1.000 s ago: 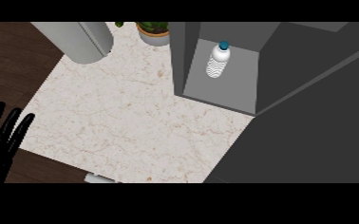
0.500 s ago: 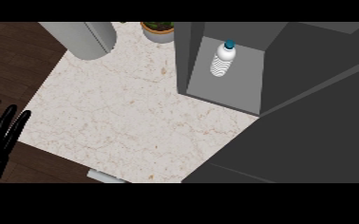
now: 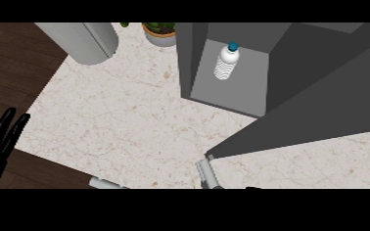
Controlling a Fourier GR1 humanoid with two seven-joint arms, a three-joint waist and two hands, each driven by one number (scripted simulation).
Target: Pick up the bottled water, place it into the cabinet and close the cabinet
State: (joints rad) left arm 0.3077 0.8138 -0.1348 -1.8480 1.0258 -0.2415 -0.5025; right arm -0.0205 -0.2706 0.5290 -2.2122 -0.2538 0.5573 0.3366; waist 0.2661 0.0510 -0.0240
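The bottled water (image 3: 227, 62), white with wavy lines and a blue cap, stands upright inside the open grey cabinet (image 3: 198, 63) at the back of the counter. The cabinet's dark door (image 3: 311, 107) slants across the right of the head view, its lower corner near the bottom centre. The door's grey handle (image 3: 208, 173) rises from the bottom edge to that corner; my right hand is hidden behind the door. My left hand (image 3: 9, 127) rests open at the left edge, fingers up, far from the bottle.
A grey cylindrical container (image 3: 83, 41) stands at the back left, with a potted plant (image 3: 160, 32) beside the cabinet. The marble counter (image 3: 123, 117) ends at the left in a slanted edge over dark wood floor (image 3: 25, 58).
The door's lower corner has come up into view and the door's grey handle now shows at it. The bottle stays in the cabinet. The left hand has barely moved.
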